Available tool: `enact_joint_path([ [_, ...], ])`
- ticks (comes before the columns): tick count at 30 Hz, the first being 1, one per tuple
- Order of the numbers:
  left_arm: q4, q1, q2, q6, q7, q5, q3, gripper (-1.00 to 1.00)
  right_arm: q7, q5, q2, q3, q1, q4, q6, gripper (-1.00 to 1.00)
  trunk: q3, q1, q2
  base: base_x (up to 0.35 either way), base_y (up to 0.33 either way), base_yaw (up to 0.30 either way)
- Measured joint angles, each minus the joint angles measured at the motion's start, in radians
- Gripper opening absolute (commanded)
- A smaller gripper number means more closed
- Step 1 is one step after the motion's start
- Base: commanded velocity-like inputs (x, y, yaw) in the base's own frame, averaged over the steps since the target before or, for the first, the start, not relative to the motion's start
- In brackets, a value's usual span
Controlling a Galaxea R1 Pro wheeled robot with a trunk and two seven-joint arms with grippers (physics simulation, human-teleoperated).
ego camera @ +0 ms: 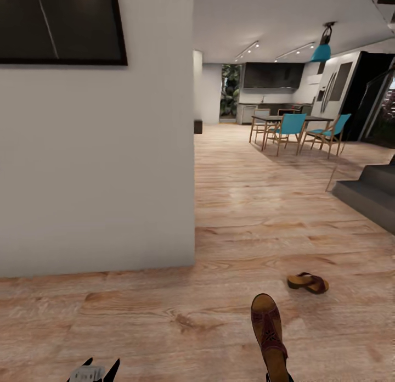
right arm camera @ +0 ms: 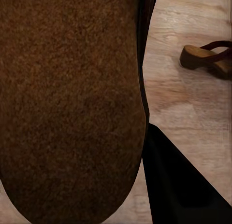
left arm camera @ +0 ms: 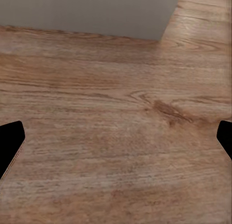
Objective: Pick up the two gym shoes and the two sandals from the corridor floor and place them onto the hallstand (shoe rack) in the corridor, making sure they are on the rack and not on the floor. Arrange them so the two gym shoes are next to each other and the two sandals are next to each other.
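Here the right end effector [right arm camera: 145, 151], mostly hidden, pinches one sandal [ego camera: 270, 335]; the left end effector [left arm camera: 116, 142] is spread.

home | dining table [ego camera: 291, 120], kitchen cabinets [ego camera: 273, 76], plank floor [ego camera: 247, 206]

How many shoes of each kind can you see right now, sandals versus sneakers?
Sandals: 2, one held up at the right gripper, one lying on the corridor floor
Gym shoes: 0 in sight
Total: 2
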State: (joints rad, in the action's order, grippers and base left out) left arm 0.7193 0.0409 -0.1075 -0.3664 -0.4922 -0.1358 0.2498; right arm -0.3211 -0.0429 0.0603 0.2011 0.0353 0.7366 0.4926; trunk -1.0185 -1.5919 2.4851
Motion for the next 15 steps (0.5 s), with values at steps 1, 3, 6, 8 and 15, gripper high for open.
enact_joint_path([
  [1,0.000,0.000,0.000,0.000,0.000,0.000,0.000,1.00,0.000,0.000,0.000,0.000,0.000,0.000,0.000,-1.00,0.000,0.000,0.000,0.136,0.275,-0.300],
  [3,0.000,0.000,0.000,0.000,0.000,0.000,0.000,1.00,0.000,0.000,0.000,0.000,0.000,0.000,0.000,-1.00,0.000,0.000,0.000,0.137,0.280,-0.300],
  [6,0.000,0.000,0.000,0.000,0.000,0.000,0.000,1.00,0.000,0.000,0.000,0.000,0.000,0.000,-0.001,-1.00,0.000,0.000,0.000,0.138,0.284,-0.300],
  [8,0.000,0.000,0.000,0.000,0.000,0.000,0.000,1.00,0.000,0.001,0.000,0.000,0.000,0.000,-0.001,-1.00,0.000,0.000,0.000,0.138,0.285,-0.300],
  [15,0.000,0.000,0.000,0.000,0.000,0.000,0.000,1.00,-0.001,0.002,-0.001,0.000,0.000,0.008,0.000,-1.00,0.000,0.000,0.000,0.139,0.286,-0.300],
])
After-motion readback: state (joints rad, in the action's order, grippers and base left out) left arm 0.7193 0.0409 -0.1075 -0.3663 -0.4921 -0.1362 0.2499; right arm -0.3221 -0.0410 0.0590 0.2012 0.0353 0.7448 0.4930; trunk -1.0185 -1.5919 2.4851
